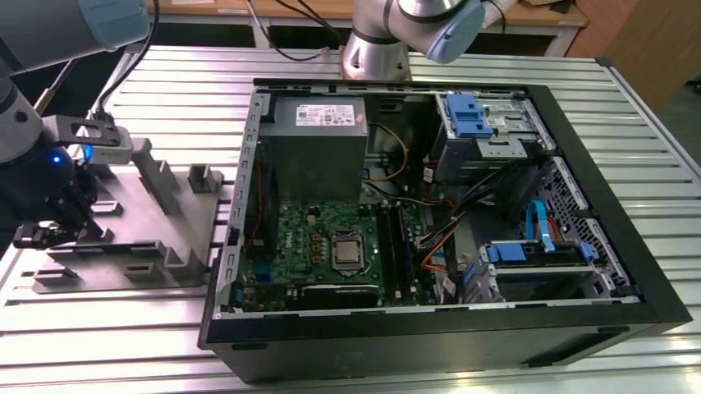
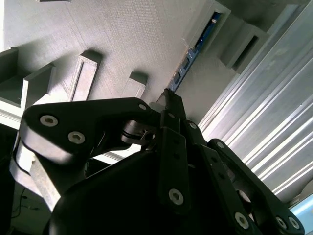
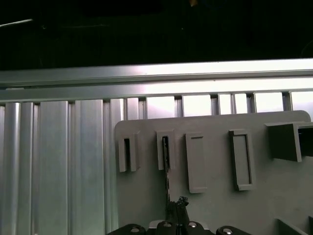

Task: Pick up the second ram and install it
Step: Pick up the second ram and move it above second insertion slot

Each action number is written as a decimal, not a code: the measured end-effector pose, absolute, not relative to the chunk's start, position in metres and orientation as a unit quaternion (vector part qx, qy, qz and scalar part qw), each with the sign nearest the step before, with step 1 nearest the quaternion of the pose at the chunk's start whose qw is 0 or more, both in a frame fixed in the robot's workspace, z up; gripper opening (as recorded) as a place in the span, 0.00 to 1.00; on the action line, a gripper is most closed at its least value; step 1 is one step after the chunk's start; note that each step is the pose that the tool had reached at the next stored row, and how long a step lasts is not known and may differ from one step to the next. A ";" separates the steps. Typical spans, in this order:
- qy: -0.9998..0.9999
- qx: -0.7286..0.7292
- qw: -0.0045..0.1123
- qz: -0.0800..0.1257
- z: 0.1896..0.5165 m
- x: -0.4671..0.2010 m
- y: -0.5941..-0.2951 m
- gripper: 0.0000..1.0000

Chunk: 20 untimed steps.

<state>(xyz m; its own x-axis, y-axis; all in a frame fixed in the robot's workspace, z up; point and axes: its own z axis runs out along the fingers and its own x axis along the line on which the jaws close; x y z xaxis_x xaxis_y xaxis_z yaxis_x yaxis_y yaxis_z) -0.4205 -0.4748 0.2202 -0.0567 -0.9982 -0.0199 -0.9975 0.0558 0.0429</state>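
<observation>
Grey slotted holder (image 1: pixel 176 238) on the ribbed metal worktop (image 1: pixel 110 328) carries the second ram (image 2: pixel 187 62), standing on edge in a slot. The fingers (image 2: pixel 175 110) are pinched together next to the ram. Some of its dark chips are visible on its blue face.

Table: ribbed aluminium top (image 1: pixel 110 328), silver slats side by side.
Light: bright glare along its edge rail (image 3: pixel 156 73) in the first wrist view.
Backdrop: wooden bench (image 1: pixel 537 10) behind the table; darkness beyond the rail.
</observation>
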 end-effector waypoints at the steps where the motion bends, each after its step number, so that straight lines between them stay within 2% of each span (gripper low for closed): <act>1: -0.727 0.687 0.007 -0.022 0.220 -0.421 -0.475 0.11; 2: -0.727 0.687 0.007 -0.022 0.220 -0.421 -0.475 0.16; 3: -0.727 0.687 0.007 -0.022 0.220 -0.421 -0.475 0.16; 5: -0.727 0.687 0.007 -0.022 0.220 -0.421 -0.475 0.29; 6: -0.726 0.687 0.007 -0.022 0.220 -0.421 -0.475 0.29; 7: -0.727 0.687 0.007 -0.022 0.220 -0.421 -0.475 0.36; 20: -0.702 0.711 0.008 -0.022 0.215 -0.427 -0.475 0.36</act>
